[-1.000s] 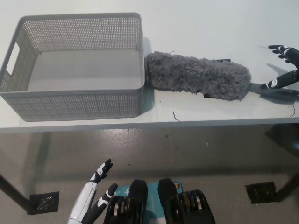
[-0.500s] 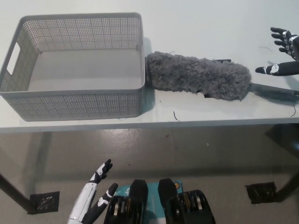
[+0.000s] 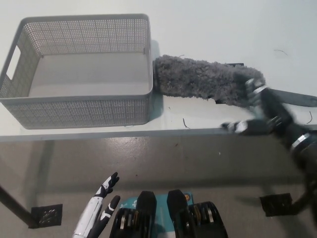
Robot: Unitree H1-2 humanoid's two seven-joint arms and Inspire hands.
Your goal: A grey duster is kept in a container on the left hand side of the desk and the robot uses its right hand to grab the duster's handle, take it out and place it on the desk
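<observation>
Well below the worktop's front edge, the white left robot hand (image 3: 100,210) rests at the lower left over the grey floor, holding nothing, fingers apart. Further up, the black right robot hand (image 3: 260,116) comes in from the right and hangs across the front edge of the worktop (image 3: 208,29). It is smeared by motion blur, so I cannot tell whether it is open or closed; it covers the right tip of the duster's head, and whether it touches the head cannot be made out.

Beyond it the grey duster (image 3: 198,79) lies flat on the worktop, outside the container. Its fluffy head runs left to right, and its left end is touching the right wall of the grey perforated basket (image 3: 74,111). The dark handle (image 3: 297,98) runs off towards the picture's right edge and is cut off there. A small black piece (image 3: 236,64) shows behind the head, mostly hidden.

The basket stands on the left part of the worktop, its plain floor in full view and a grip slot (image 3: 12,62) cut in its left wall.
</observation>
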